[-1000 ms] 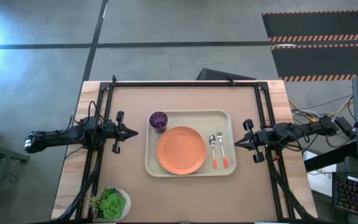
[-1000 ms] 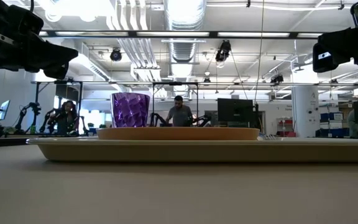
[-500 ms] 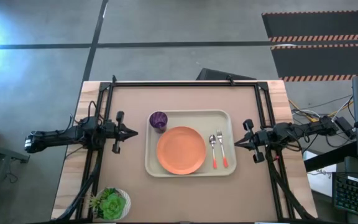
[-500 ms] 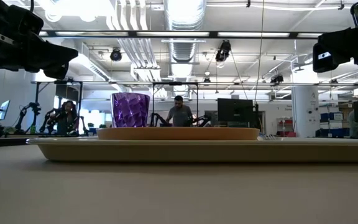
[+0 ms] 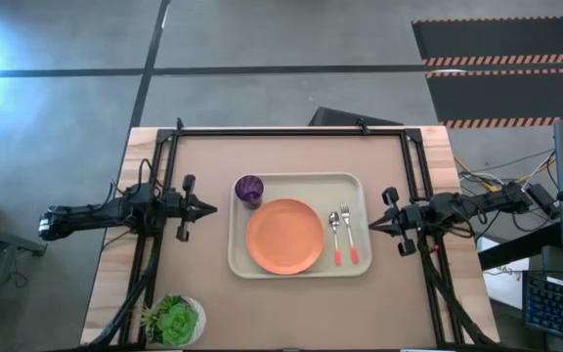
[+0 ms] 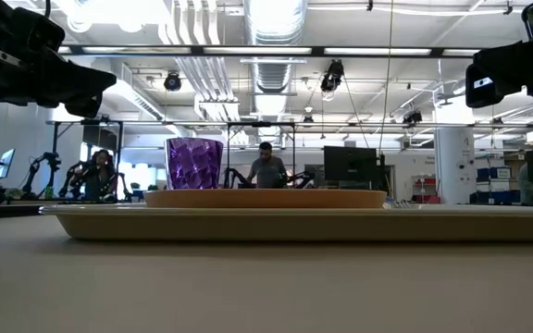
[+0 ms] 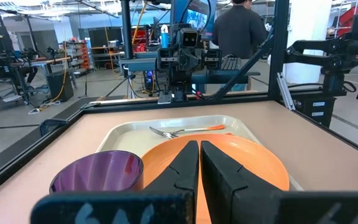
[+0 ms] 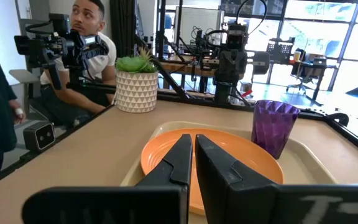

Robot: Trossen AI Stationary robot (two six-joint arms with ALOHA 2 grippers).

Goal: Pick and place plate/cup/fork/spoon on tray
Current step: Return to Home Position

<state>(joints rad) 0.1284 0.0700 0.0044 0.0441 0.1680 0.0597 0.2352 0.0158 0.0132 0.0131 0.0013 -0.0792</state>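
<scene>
Since plate [image 5: 284,236], cup [image 5: 249,190], spoon [image 5: 335,236] and fork [image 5: 348,235] already lie on the tray [image 5: 299,269], both closed end effectors, left [image 5: 208,207] and right [image 5: 373,224], flank it, utensil handles pointing near.

Robotics lab or workshop, exposed ceiling ducts [image 6: 268,28] and strip lights above the table [image 5: 213,293], monitors [image 6: 350,165] and more robot rigs [image 6: 54,171] behind it, hazard-striped floor mats [image 5: 501,59] beyond it, people [image 6: 267,168] at workstations behind it

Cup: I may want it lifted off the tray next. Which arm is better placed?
Left, probably. The cup stands in the tray's corner nearest the left gripper; the right gripper sits across the plate.
</scene>
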